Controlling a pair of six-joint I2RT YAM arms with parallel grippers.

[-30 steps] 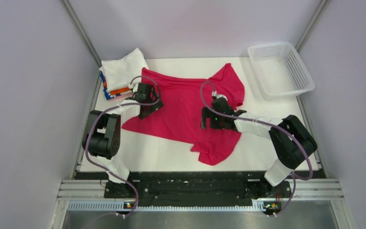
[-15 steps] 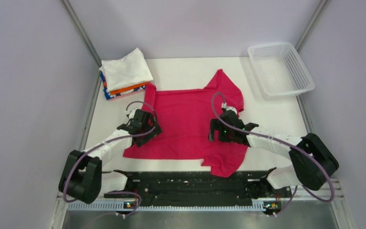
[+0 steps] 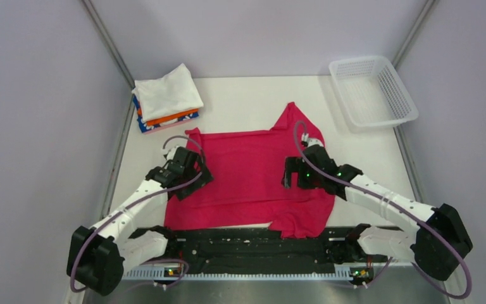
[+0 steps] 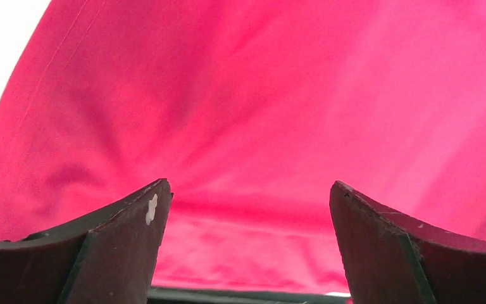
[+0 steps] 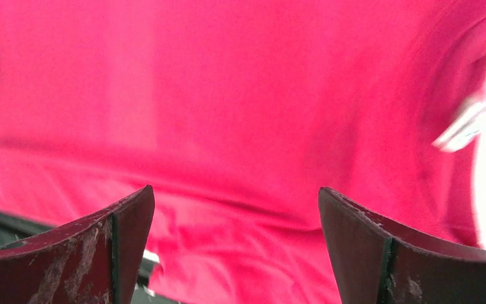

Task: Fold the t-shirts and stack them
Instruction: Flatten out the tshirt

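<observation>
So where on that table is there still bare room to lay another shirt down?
The widest bare table is at the far side, between the folded stack and the basket, beyond the crimson shirt. A smaller patch lies right of the shirt, nearer than the basket. The near half is crowded: the shirt, with left pincer and right pincer over it.

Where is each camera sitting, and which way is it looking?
Top camera: above and behind the arms, looking down on the table, red shirt, folded stack and basket; both arms show, with the left gripper and right gripper.
Left wrist: on the left arm, looking past its open fingers at the shirt.
Right wrist: on the right arm, looking past its open fingers at the shirt.
Shared: all three see the shirt.
</observation>
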